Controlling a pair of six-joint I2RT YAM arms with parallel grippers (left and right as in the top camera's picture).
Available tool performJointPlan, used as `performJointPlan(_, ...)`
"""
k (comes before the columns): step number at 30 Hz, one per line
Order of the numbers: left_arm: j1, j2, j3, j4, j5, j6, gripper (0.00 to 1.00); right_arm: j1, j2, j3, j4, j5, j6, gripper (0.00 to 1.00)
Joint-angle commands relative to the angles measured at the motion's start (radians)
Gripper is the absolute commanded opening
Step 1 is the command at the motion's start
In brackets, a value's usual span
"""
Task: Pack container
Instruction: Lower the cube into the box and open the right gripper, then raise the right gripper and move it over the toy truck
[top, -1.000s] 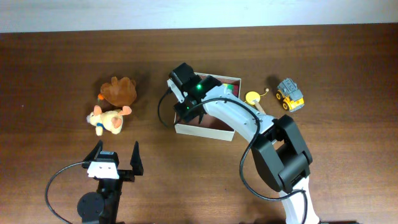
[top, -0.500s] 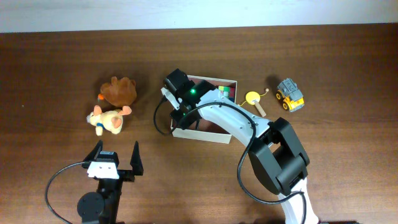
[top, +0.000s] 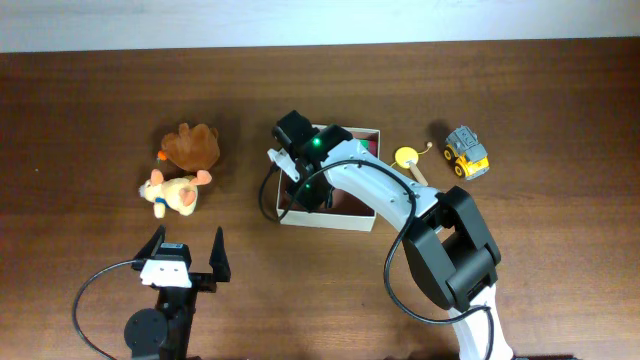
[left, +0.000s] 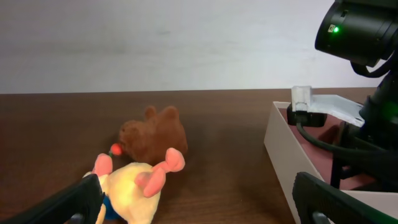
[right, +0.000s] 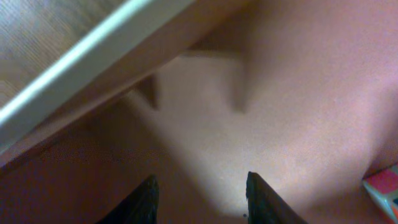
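The container (top: 352, 216), a shallow white-walled box with a pinkish-brown inside, sits at mid-table. My right gripper (top: 311, 188) reaches down into its left part. In the right wrist view the right gripper (right: 200, 176) is open over the bare container floor (right: 261, 106), nothing between its dark fingers (right: 146, 196). A coloured cube (right: 384, 185) lies at the lower right of that view. My left gripper (top: 187, 255) stands wide open near the table's front edge, holding nothing. In the left wrist view the left gripper (left: 196, 190) faces a yellow plush (left: 134, 190), a brown plush (left: 155, 134) and the container's wall (left: 289, 158).
The brown plush (top: 193, 146) and the yellow plush (top: 174, 192) lie left of the container. To its right are a round yellow toy with a wooden handle (top: 407, 157) and a yellow and grey toy truck (top: 466, 152). The coloured cube (top: 365, 148) is in the container's far right corner.
The right wrist swung left to the container's left wall, then came back right and nearer. The container slid slightly left. The left arm stayed still.
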Motion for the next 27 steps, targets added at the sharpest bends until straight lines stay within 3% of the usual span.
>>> performJointPlan(1, 0.006, -0.01, -0.006, 0.0, 0.011, 0.009, 0.99, 0.0, 0.007, 0.02, -0.012, -0.04, -0.058, 0.41)
performJointPlan(12, 0.006, -0.01, -0.006, 0.0, 0.011, 0.009, 0.99, -0.01, 0.007, 0.035, 0.0, -0.049, -0.098, 0.45)
performJointPlan(20, 0.006, -0.01, -0.006, 0.0, 0.011, 0.009, 0.99, -0.069, 0.007, 0.256, -0.11, -0.049, -0.097, 0.48)
performJointPlan(27, 0.006, -0.01, -0.006, 0.0, 0.011, 0.009, 0.99, -0.162, 0.007, 0.521, -0.286, 0.007, -0.016, 0.7)
